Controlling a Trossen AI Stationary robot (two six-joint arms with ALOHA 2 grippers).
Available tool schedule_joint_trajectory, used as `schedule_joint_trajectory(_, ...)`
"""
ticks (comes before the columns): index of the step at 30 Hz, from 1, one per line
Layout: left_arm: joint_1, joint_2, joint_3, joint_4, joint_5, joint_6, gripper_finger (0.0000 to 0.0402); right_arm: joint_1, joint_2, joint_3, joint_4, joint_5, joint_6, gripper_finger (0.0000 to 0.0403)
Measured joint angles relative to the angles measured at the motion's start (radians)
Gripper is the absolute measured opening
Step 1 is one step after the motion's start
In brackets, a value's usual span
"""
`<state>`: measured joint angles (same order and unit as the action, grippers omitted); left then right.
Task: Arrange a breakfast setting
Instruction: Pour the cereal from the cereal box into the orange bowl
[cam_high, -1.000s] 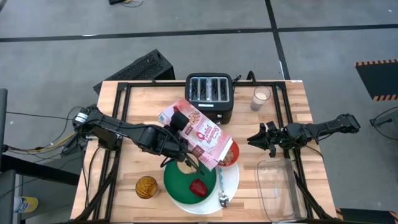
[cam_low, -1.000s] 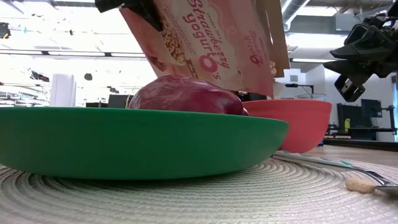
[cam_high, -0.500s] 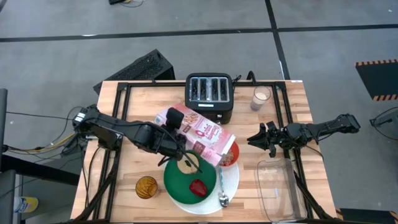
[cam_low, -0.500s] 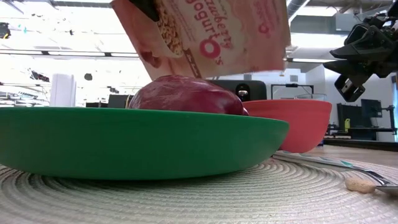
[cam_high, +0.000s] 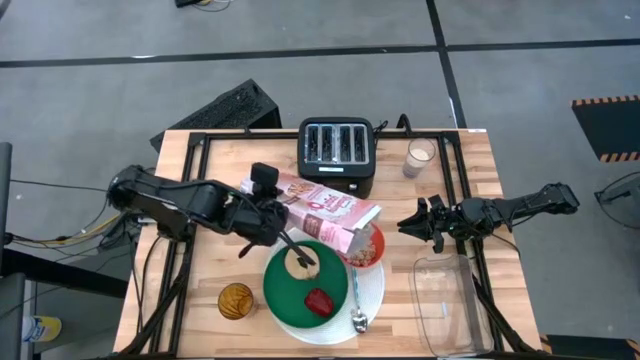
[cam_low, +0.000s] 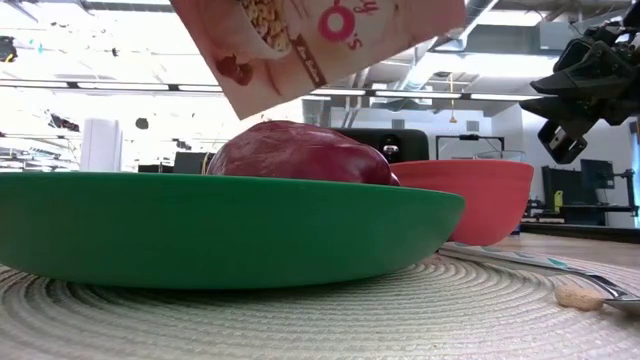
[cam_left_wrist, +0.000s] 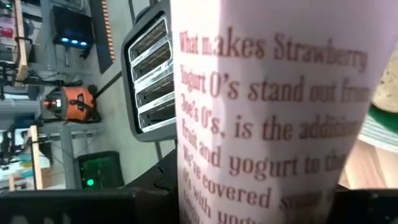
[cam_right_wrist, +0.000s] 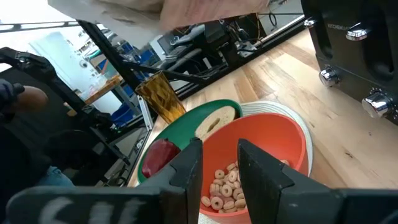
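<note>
High view shows your left gripper (cam_high: 268, 205) pinching the tilted cereal box (cam_high: 325, 213) above the bowl (cam_high: 367, 247); overtilt spills cereal.

Wooden table (cam_high: 220, 280): toaster (cam_high: 337, 153), glass (cam_high: 420, 157), amber cup (cam_high: 236, 300), clear tray (cam_high: 445, 295), white placemat (cam_high: 372, 290).

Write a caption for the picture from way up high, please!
Left gripper tips the cereal box over the red-orange bowl; right gripper waits nearby.
</note>
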<state>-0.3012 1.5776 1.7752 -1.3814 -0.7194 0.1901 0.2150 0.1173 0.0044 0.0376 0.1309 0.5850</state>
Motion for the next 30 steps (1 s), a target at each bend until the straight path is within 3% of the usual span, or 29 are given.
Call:
schedule_joint_trajectory(17,-0.004,0.131,0.000,-0.073,-0.127,0.246,0.0125,0.000,0.000,0.000,0.000,0.000,0.000,0.0123)
schedule_joint_trajectory(30,-0.007,0.188,-0.001,-0.070,-0.141,0.273,0.0125,0.000,0.000,0.000,0.000,0.000,0.000,0.0123)
